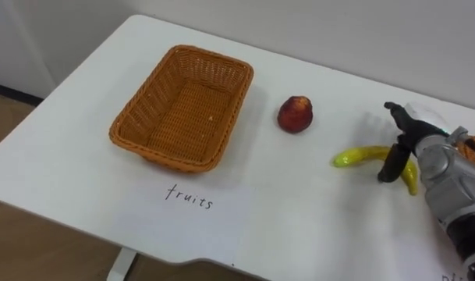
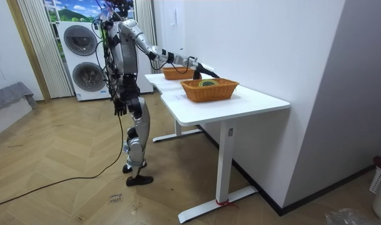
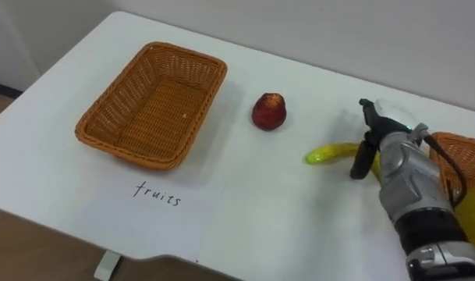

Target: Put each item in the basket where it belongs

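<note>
The robot's right hand (image 1: 409,133) straddles a yellow banana (image 1: 360,156) lying on the white table (image 1: 81,172); thumb and fingers are open and do not grip it. A red fruit (image 1: 295,115) sits between the banana and the wicker basket (image 1: 143,97). The left hand (image 2: 118,109) hangs at the robot's side.

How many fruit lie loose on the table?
2. A red fruit right of the empty basket; a banana further right, by the right hand. The second basket may hide more.

The basket (image 1: 182,109) is rough woven wicker, the table (image 1: 299,207) smooth and matt, the banana (image 1: 360,156) glossy.
</note>
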You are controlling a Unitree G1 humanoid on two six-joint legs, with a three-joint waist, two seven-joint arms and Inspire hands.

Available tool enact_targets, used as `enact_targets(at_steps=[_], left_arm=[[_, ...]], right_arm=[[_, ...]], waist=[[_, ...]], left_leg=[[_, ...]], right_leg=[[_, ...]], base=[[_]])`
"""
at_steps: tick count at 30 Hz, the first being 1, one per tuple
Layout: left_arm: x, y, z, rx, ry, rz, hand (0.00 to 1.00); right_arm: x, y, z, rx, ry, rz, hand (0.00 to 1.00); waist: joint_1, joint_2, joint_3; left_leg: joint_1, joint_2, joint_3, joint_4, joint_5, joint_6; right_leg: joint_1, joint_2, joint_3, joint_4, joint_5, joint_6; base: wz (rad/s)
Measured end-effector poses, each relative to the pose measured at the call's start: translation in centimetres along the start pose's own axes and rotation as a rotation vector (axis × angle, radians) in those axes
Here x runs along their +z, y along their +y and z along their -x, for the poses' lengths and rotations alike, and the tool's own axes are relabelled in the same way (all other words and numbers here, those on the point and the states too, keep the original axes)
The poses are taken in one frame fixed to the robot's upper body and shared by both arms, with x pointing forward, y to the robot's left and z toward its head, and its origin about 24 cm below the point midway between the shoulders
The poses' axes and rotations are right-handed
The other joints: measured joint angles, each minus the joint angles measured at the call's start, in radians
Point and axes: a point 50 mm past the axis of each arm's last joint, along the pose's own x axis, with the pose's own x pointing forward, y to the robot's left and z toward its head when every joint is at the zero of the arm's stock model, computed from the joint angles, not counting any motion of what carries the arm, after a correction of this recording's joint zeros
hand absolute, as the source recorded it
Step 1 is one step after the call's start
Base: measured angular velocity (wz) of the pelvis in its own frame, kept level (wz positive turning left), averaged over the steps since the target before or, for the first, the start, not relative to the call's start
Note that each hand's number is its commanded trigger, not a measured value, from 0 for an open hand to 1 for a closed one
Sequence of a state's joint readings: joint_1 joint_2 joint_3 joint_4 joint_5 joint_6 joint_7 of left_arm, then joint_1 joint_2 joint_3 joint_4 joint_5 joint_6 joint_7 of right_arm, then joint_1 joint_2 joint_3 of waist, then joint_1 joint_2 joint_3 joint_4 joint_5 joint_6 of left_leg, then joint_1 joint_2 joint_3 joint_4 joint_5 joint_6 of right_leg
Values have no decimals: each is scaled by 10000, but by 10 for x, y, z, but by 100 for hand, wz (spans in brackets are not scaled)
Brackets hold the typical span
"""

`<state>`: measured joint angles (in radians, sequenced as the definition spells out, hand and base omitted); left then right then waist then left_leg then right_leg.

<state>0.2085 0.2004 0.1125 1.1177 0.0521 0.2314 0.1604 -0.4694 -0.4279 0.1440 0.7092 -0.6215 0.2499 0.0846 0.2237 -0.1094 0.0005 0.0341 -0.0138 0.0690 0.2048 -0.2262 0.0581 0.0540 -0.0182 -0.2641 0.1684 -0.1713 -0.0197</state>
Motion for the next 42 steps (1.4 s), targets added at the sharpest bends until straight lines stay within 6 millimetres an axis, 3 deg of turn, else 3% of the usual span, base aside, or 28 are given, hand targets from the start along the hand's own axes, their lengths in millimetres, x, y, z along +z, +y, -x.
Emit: enact_targets(at_steps=[7,16,17,19,20,26,42], left_arm=[[0,0,0,-2,10,-91,0],[6,-2,0,-195,-207,-565,0],[8,-1,0,-178,-254,-592,0],[9,0,0,-143,-257,-598,0],[9,0,0,-150,-255,-621,0],[4,-1,-1,-208,-61,-879,0],[13,-3,-1,-271,-353,-1024,0]], right_arm=[[-9,10,-3,698,338,-665,0],[-8,9,-4,1617,286,-681,0],[-8,10,-4,1738,268,-658,11],[-8,12,-4,1964,274,-646,66],[-9,14,-4,2093,308,-655,100],[-9,16,-4,2395,328,-622,100],[-11,13,-6,2142,451,-1103,100]], waist=[[-17,-102,52],[35,-123,60],[40,-169,85],[41,-257,106],[41,-293,102],[50,-412,150],[163,-423,141]], left_leg=[[29,-7,-121,-2,6,-11],[38,2,-169,-61,17,-30],[50,3,-168,-53,20,-34],[69,5,-169,-24,26,-41],[78,4,-168,-24,26,-41],[85,6,-169,-105,24,-43],[70,-2,-187,-66,28,-48]], right_leg=[[122,-17,-144,11,4,-6],[138,11,-141,8,12,-20],[143,12,-140,7,12,-20],[153,14,-138,6,12,-20],[162,13,-136,6,12,-19],[164,23,-143,6,12,-19],[163,39,-108,-183,11,-19]], base=[[3],[1],[0],[0],[0],[0],[0]])
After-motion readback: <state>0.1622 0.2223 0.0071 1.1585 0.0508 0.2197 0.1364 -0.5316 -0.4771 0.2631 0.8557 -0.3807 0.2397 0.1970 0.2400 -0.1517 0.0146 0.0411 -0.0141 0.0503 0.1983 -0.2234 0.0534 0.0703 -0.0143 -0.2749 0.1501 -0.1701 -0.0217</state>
